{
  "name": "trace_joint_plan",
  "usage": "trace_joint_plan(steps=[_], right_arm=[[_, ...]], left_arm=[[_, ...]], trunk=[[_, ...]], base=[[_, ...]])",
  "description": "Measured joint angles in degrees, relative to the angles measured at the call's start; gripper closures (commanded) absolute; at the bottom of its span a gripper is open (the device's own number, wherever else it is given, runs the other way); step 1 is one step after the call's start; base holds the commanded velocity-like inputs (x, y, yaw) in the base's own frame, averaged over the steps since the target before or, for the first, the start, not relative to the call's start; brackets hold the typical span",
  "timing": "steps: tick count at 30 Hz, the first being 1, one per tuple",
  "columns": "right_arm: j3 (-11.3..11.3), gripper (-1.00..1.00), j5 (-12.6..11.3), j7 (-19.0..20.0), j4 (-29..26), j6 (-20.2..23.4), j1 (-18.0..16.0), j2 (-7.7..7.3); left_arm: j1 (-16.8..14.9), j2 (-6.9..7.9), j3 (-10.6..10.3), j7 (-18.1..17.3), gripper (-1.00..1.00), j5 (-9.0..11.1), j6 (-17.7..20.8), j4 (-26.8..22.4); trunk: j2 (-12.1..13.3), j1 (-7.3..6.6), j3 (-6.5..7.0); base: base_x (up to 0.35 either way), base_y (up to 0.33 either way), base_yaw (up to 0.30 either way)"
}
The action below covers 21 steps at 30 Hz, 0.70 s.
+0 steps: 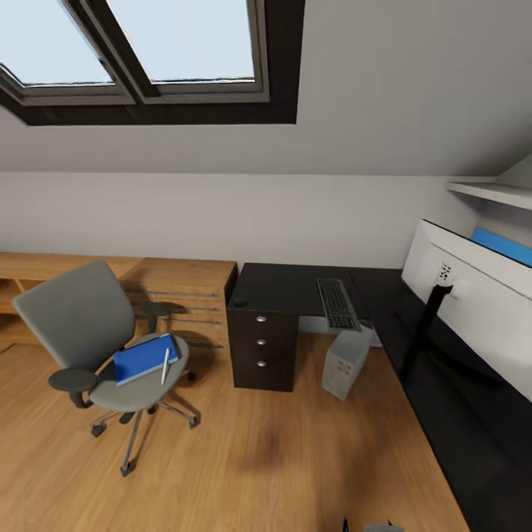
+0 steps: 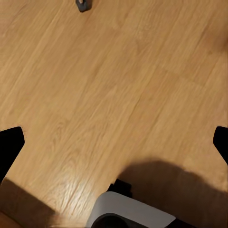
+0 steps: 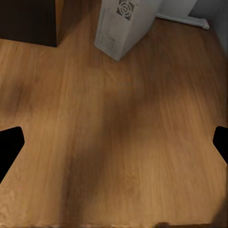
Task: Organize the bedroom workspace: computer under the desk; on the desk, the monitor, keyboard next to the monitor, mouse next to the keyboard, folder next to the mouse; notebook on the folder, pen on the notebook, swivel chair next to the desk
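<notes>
A grey swivel chair (image 1: 89, 325) stands on the wood floor at the left, apart from the black L-shaped desk (image 1: 284, 288). On its seat lies a flat blue folder or notebook (image 1: 144, 357) with a white pen (image 1: 165, 366) on top. A keyboard (image 1: 338, 303) and a small dark mouse (image 1: 239, 301) lie on the desk. The white monitor (image 1: 473, 295) stands on the desk's right wing, its back toward me. The computer tower (image 1: 345, 362) (image 3: 124, 23) stands on the floor under the desk. My left gripper (image 2: 114, 142) and right gripper (image 3: 114, 142) hang open over bare floor.
A dark drawer unit (image 1: 262, 347) supports the desk's left end. A low wooden cabinet (image 1: 177, 295) runs along the wall behind the chair. A chair caster (image 2: 82, 4) shows in the left wrist view. A white shelf (image 1: 491, 193) hangs above the monitor.
</notes>
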Motion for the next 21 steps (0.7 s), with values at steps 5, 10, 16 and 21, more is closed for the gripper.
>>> trace_joint_plan(steps=[5,10,16,21], right_arm=[[0.1,-1.0,0.0,0.03,0.01,0.09,0.0,0.07],[0.09,-1.0,0.0,-0.02,-0.05,0.15,0.0,0.05],[0.03,-1.0,0.0,-0.03,0.0,0.18,0.0,0.01],[0.03,-1.0,0.0,0.03,0.02,0.15,0.0,0.06]], left_arm=[[0.01,0.03,0.0,-0.05,-1.0,0.0,0.0,0.0],[0.0,0.07,0.0,-0.05,-1.0,0.0,-0.01,0.0],[-0.01,0.03,-0.01,-0.04,-1.0,0.0,0.0,0.0],[0.01,-0.08,0.0,0.01,-1.0,0.0,0.0,0.01]], trunk=[[2.01,-1.1,0.9],[4.02,-2.2,1.8],[6.43,-3.52,2.89],[8.44,-4.63,3.79]], base=[[-0.335,-0.071,0.0],[-0.335,-0.071,0.0],[-0.335,-0.078,0.0],[-0.3,-0.194,0.0]])
